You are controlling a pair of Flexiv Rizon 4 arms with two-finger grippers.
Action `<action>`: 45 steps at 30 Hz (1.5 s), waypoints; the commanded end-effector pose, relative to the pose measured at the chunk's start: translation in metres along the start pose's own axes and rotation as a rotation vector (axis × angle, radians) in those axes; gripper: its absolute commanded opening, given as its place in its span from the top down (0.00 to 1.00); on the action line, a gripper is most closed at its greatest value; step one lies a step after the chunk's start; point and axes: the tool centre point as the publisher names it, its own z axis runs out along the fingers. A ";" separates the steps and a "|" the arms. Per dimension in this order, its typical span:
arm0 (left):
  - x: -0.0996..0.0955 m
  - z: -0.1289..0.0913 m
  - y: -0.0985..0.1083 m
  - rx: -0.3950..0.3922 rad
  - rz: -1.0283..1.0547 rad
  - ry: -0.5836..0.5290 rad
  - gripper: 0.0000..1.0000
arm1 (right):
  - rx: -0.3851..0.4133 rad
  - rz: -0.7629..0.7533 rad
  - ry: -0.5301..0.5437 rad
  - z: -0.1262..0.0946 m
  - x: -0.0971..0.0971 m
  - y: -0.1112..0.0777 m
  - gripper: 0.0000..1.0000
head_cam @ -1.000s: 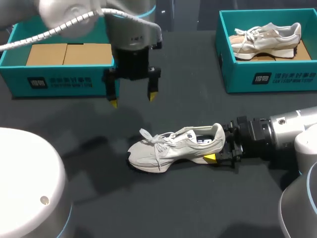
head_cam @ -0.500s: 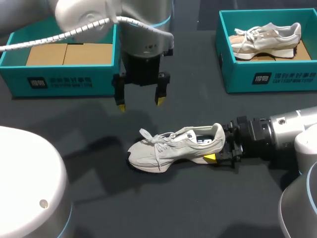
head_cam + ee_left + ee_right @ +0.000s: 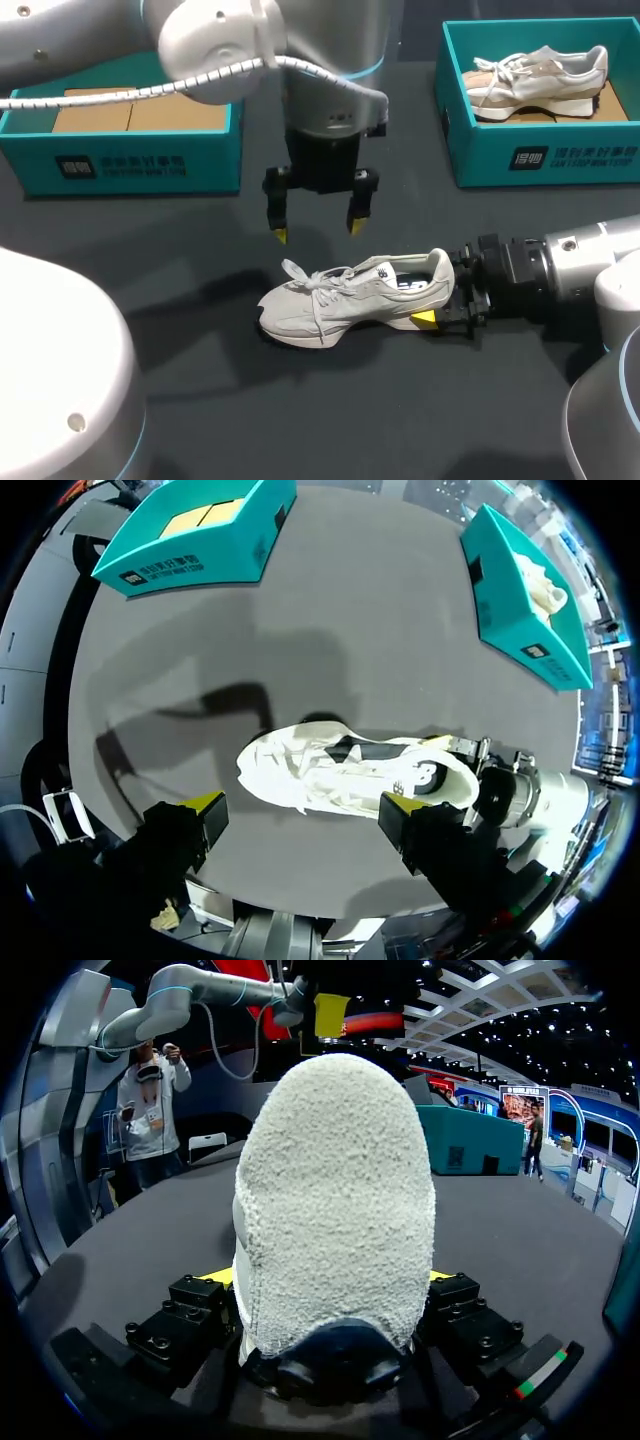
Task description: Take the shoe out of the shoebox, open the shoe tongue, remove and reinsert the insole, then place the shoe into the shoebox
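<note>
A light grey sneaker [image 3: 350,295] lies on the dark table with its toe to the left, laces loose and mouth facing up. My right gripper [image 3: 438,302] comes in from the right and is shut on its heel. In the right wrist view the fuzzy heel [image 3: 335,1200] fills the space between the fingers [image 3: 212,1278]. My left gripper [image 3: 317,231] hangs open above and just behind the shoe's middle, touching nothing. In the left wrist view the sneaker [image 3: 340,775] lies ahead of the open left gripper [image 3: 300,805], between its spread tips.
A teal shoebox [image 3: 130,165] with a cardboard insert stands at the back left. A second teal shoebox [image 3: 545,155] at the back right holds another light sneaker [image 3: 540,80]. Dark table shows in front of the shoe.
My left arm has moved right and forward, bringing its open gripper from near the left box to above the shoe. The right gripper and the shoe have not moved.
</note>
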 end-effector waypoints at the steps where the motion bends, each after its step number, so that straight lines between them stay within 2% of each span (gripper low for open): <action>1: 0.020 0.000 0.010 0.020 -0.090 -0.059 0.00 | 0.002 0.000 -0.001 0.001 0.000 -0.001 1.00; 7: 0.020 0.000 0.010 0.020 -0.090 -0.059 0.00 | 0.002 0.000 -0.001 0.001 0.000 -0.001 1.00; 12: 0.043 0.003 0.023 -0.010 -0.085 -0.073 0.00 | 0.002 0.000 -0.001 0.001 0.000 -0.001 1.00; 19: 0.066 0.017 0.022 -0.037 -0.095 -0.118 0.00 | 0.002 0.000 -0.001 0.001 0.000 -0.001 1.00; 29: 0.077 0.040 0.023 -0.005 -0.095 -0.168 0.00 | 0.002 0.000 -0.001 0.001 0.000 -0.001 1.00; 45: 0.096 0.069 0.023 -0.016 -0.096 -0.283 0.01 | 0.002 0.000 -0.001 0.001 0.000 -0.001 1.00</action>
